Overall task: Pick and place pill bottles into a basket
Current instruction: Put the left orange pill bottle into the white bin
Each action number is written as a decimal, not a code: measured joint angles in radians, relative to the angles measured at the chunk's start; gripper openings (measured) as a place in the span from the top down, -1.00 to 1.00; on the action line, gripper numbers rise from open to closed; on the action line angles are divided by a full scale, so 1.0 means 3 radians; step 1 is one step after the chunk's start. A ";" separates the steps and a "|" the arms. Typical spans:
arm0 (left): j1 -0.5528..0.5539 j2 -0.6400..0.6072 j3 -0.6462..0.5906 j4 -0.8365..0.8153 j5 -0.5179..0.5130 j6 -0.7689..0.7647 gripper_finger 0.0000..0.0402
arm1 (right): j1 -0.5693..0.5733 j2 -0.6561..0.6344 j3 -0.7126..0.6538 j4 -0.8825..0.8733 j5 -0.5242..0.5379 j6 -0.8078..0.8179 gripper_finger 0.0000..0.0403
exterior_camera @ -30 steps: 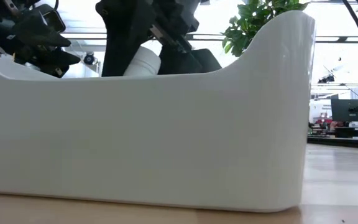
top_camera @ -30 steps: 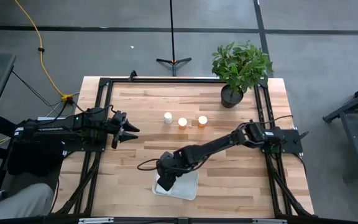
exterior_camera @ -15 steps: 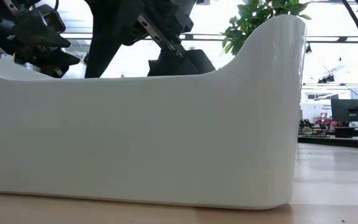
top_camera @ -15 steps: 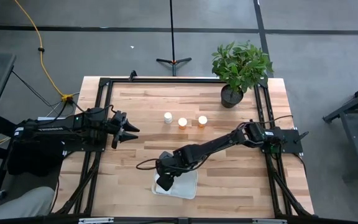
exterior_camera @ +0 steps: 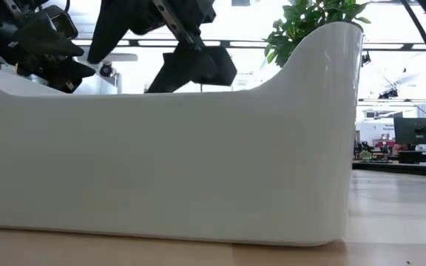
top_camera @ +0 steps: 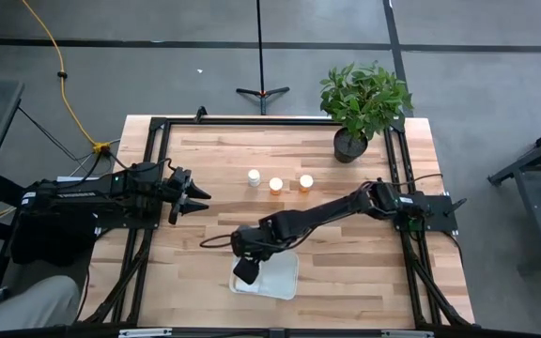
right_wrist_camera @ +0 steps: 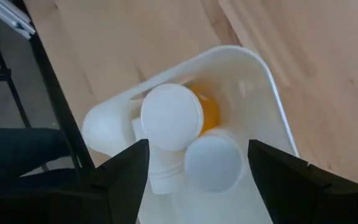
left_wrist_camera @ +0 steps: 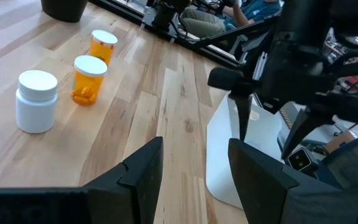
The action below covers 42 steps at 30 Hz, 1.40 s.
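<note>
The right gripper [top_camera: 245, 269] hangs over the white basket [top_camera: 285, 279] at the table's six o'clock edge, its fingers [right_wrist_camera: 124, 174] spread apart and holding nothing, with three pill bottles [right_wrist_camera: 171, 117] packed together in the basket below. Three more bottles [top_camera: 276, 184] stand in a row near the table's middle, toward twelve o'clock from the basket. The left gripper [top_camera: 193, 196] waits at nine o'clock, fingers [left_wrist_camera: 143, 171] apart and empty.
</note>
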<state>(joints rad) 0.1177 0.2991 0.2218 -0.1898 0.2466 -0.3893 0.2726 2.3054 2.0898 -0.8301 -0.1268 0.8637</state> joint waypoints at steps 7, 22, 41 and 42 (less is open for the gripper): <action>0.0000 0.0000 0.0000 0.0000 0.0000 0.0000 -0.08 | -0.0113 0.0000 0.0361 -0.0331 0.0287 -0.0474 -0.31; 0.0000 0.0000 0.0000 0.0000 -0.0018 -0.0038 -0.08 | -0.0755 -0.0005 0.0808 -0.1650 0.0798 -0.1015 -0.31; 0.0000 -0.0001 0.0000 0.0003 -0.0015 -0.0184 -0.08 | -0.1380 0.0017 0.0791 -0.2003 0.0523 -0.1622 -0.41; 0.0000 -0.0001 0.0000 0.0003 -0.0014 -0.0201 -0.08 | -0.1398 0.0022 0.0783 -0.2021 0.0554 -0.1624 -0.44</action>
<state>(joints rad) 0.1177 0.2989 0.2218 -0.1890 0.2424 -0.4496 -0.1467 2.3119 2.3247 -1.4364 0.0393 0.3763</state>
